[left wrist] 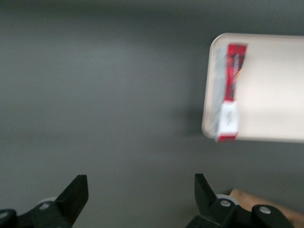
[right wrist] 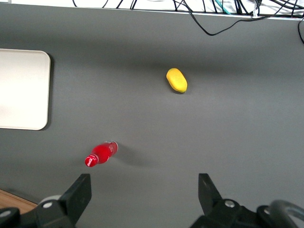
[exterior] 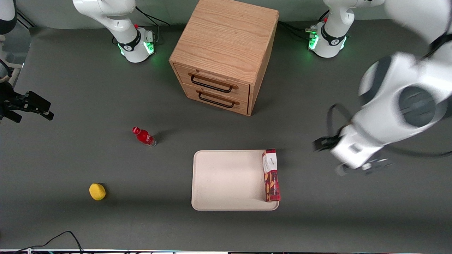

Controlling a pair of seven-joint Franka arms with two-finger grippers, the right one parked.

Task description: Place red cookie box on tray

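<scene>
The tray (exterior: 226, 180) lay nearest the front camera, flat on the dark table (exterior: 70, 158). The red cookie box (exterior: 271, 175) stood on its long edge inside the tray, along the rim at the working arm's end, white label end toward the wooden drawer cabinet (exterior: 222, 53). The gripper (left wrist: 141, 199) hung above bare table, apart from the tray toward the working arm's end, jaws spread wide and holding nothing. A small red bottle (exterior: 143, 136) and a yellow object (exterior: 97, 191) lay toward the parked arm's end.
</scene>
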